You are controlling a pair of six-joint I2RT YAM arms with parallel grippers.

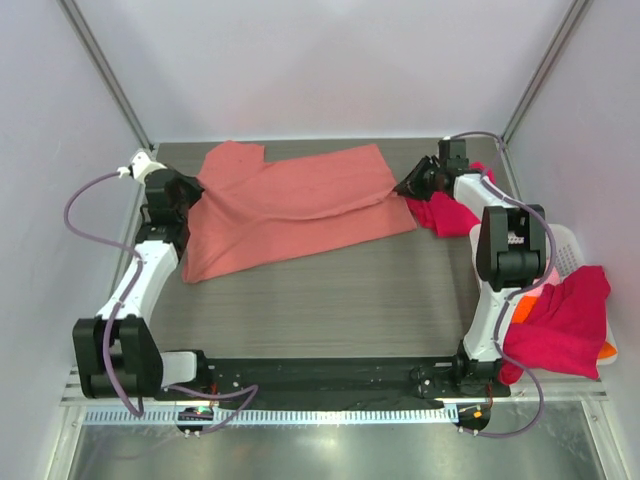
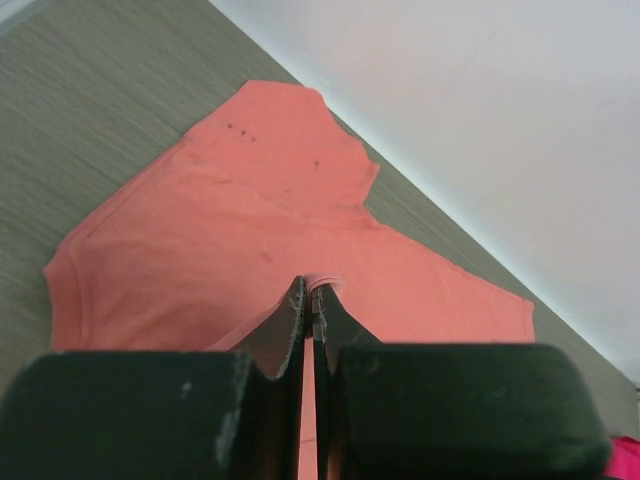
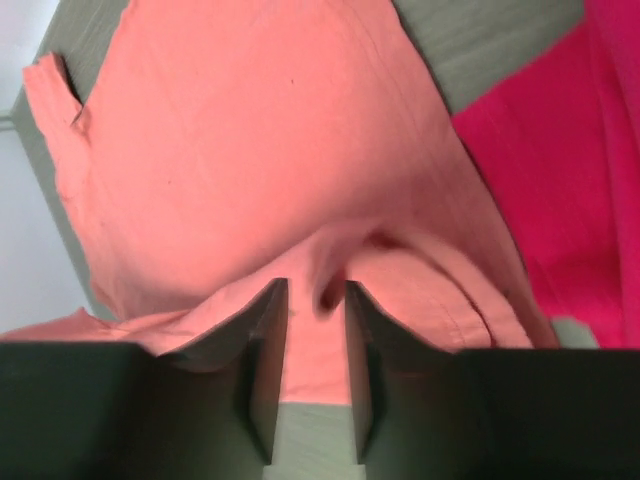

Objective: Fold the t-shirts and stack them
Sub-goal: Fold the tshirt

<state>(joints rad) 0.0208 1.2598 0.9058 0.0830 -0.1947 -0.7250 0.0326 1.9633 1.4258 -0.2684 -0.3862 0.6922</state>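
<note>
the salmon-pink t-shirt (image 1: pixel 300 205) lies across the upper middle of the top view, long axis left to right, left gripper (image 1: pixel 190 200) clamped on its left edge, right gripper (image 1: pixel 408 186) at its right edge with jaws slightly apart (cloth between, seemingly unpinched).

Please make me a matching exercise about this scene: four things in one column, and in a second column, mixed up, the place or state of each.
Things:
1. left gripper
2. right gripper
3. salmon-pink t-shirt
4. crimson-red t-shirt at the near right

Places or states:
A. draped over the white basket
B. jaws apart
C. spread on the table
D. shut on salmon-pink cloth

Pairs: 1-D, 2-B, 3-C, 4-A
</note>
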